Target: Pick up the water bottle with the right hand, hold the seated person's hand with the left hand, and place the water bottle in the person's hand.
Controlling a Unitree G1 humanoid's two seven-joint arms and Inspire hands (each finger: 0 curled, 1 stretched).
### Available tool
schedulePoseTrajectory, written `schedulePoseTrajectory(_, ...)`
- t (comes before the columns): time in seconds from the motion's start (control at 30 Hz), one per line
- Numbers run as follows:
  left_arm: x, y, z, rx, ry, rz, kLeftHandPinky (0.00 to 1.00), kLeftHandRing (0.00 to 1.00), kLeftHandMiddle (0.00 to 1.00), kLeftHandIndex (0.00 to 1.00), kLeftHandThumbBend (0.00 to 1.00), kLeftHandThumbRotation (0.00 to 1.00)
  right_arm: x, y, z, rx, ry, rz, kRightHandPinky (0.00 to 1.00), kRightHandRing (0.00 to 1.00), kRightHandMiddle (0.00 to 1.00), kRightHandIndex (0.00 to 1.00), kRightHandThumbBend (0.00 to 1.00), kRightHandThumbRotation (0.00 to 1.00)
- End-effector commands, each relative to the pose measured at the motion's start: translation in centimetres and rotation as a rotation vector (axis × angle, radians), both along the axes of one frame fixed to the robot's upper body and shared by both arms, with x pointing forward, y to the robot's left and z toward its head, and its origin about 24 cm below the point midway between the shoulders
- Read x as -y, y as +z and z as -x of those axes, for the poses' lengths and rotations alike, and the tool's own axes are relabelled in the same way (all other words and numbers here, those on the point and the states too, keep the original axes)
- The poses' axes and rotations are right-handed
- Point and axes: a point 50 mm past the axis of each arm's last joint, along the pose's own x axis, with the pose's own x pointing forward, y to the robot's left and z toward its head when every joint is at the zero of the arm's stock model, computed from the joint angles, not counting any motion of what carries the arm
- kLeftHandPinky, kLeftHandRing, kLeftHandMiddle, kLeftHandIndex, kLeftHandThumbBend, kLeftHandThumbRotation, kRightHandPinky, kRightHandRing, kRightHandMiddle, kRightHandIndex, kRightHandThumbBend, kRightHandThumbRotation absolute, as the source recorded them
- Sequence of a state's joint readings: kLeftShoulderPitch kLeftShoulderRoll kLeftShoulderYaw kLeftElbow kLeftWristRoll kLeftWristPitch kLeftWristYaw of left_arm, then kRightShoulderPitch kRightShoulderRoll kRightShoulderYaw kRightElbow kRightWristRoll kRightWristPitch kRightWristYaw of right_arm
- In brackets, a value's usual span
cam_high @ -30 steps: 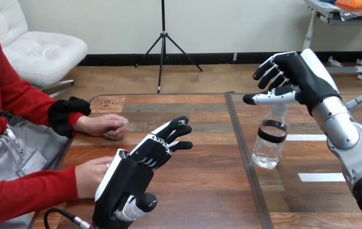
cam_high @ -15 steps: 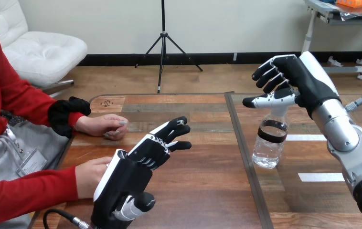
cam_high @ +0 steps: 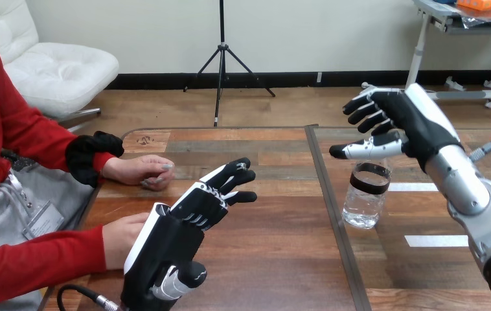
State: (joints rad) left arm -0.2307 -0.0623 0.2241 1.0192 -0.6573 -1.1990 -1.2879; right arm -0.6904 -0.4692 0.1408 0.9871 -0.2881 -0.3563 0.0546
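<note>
Here, the water bottle point(cam_high: 365, 197) stands upright on the right half of the wooden table point(cam_high: 269, 259). The right hand point(cam_high: 411, 120) is poised just over the bottle's top, fingers half spread and grasping nothing. The left hand point(cam_high: 171, 240), fingers straight and loosely parted, is just beside the person's hand point(cam_high: 121, 240) at the near left edge; whether they touch cannot be told.

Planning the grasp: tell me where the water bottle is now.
In the head view, the water bottle stands upright on the table, just right of its centre seam, below the open right robot hand.
</note>
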Motion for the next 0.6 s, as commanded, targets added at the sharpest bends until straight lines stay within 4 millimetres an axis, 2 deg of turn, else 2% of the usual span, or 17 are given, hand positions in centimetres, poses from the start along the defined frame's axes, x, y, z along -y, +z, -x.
schedulePoseTrajectory(0.0, 0.89, 1.38, -1.44, 0.068, -0.013, 0.039, 0.80, 0.89, 0.91, 0.85, 0.97, 0.77, -0.17, 2.01, -0.35, 0.085, 0.036, -0.010, 0.75, 0.80, 0.78, 0.80, 0.98, 0.35)
schedulePoseTrajectory(0.2, 0.83, 1.44, -1.41, 0.075, -0.006, 0.024, 0.80, 0.89, 0.91, 0.86, 0.97, 0.78, -0.07, 1.95, -0.12, 0.093, 0.043, -0.020, 0.80, 0.85, 0.84, 0.87, 1.00, 0.42)
schedulePoseTrajectory(0.57, 0.77, 1.41, -1.46, 0.068, -0.018, 0.029, 0.80, 0.89, 0.91, 0.85, 0.99, 0.77, 0.14, 1.75, 0.18, 0.098, 0.043, -0.061, 0.83, 0.88, 0.88, 0.92, 1.00, 0.48)
